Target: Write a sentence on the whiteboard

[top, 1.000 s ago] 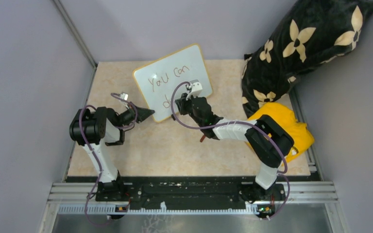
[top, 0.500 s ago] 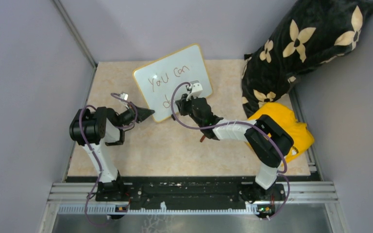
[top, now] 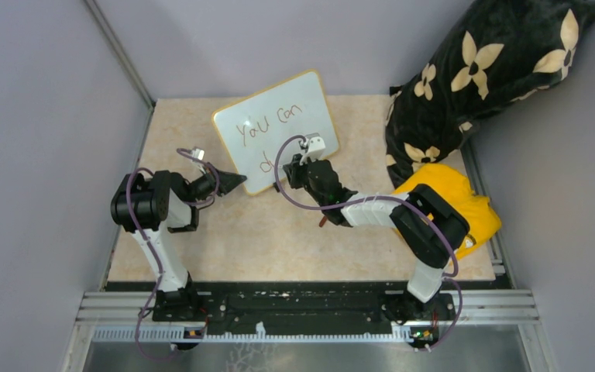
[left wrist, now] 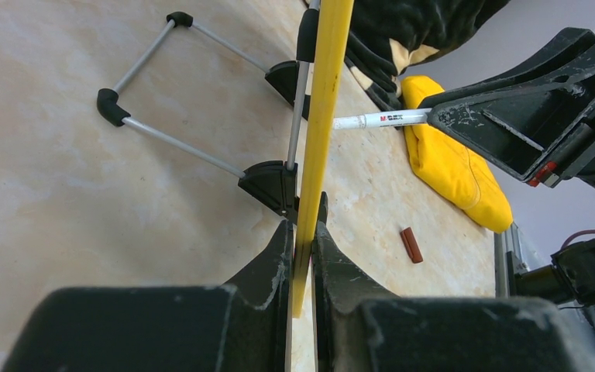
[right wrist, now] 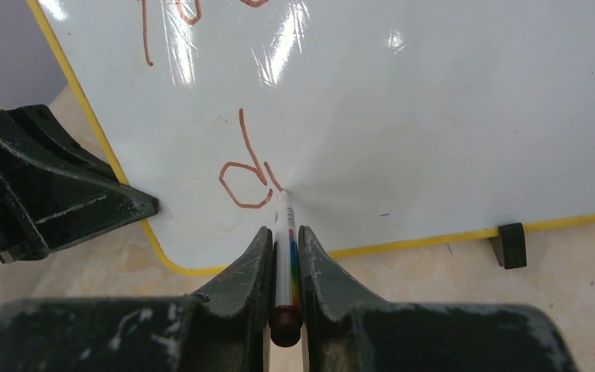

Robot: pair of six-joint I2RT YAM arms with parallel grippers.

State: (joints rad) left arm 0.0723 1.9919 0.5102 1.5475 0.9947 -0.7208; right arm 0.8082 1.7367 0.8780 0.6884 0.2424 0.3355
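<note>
The whiteboard [top: 279, 116] stands tilted on its black feet at the back of the table. It bears the sentence [top: 267, 125] as "you can", with a "d" [right wrist: 246, 174] starting the line below. My left gripper [top: 236, 183] is shut on the board's lower left corner, its fingers pinching the yellow frame [left wrist: 321, 116]. My right gripper [top: 287, 169] is shut on a white marker [right wrist: 284, 248]. The marker's tip touches the board just right of the "d". From the left wrist view the marker [left wrist: 380, 118] meets the board's face side-on.
A black pillow with cream flowers [top: 480, 70] leans at the back right, with a yellow cloth [top: 465, 205] below it. The brown marker cap [top: 323, 220] lies on the table under the right arm. Grey walls close in both sides.
My right gripper has shifted slightly to the right along the board with the marker. The left gripper and the board have stayed put.
</note>
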